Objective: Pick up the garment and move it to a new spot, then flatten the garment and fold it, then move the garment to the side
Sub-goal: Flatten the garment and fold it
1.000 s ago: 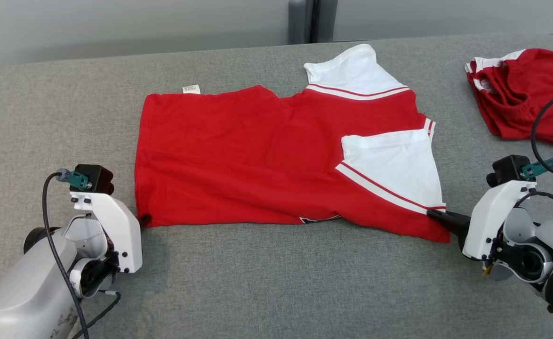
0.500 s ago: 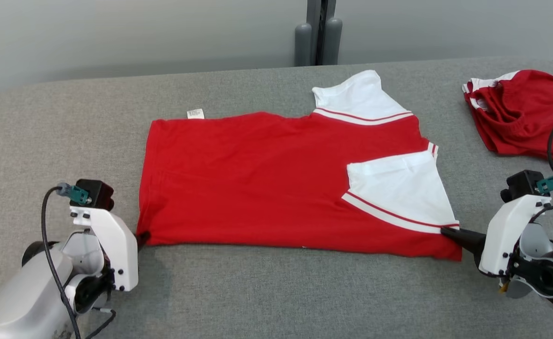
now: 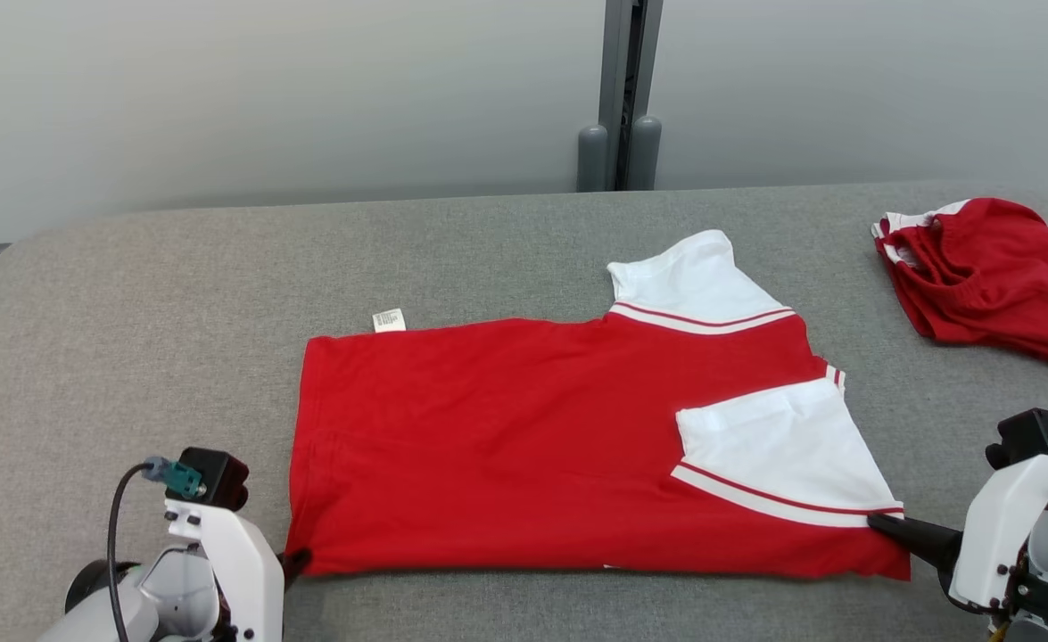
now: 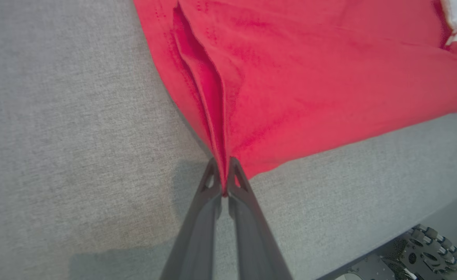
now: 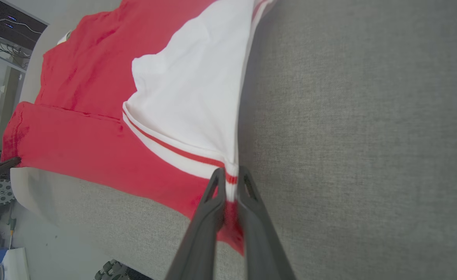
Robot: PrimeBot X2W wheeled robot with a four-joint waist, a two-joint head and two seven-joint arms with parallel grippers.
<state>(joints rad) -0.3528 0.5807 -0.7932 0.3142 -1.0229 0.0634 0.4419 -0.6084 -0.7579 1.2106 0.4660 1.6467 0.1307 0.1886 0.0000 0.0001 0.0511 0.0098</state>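
Garment (image 3: 506, 446) flat on grey table (image 3: 176, 312); left pincer (image 4: 223, 162) clamped on hem corner, right pincer (image 5: 231, 171) clamped on sleeve edge.

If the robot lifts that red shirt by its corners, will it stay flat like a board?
Probably not: the red shirt bunches into soft folds at the left gripper, so it would likely sag. It looks thin, so probably light.

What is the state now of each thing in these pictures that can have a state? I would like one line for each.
Red shirt: laid flat on the table, near white sleeve folded onto the body.
Left hand: shut on the shirt's near left corner.
Right hand: shut on the shirt's near right corner, at the sleeve hem.
Second red garment: crumpled, lying apart.
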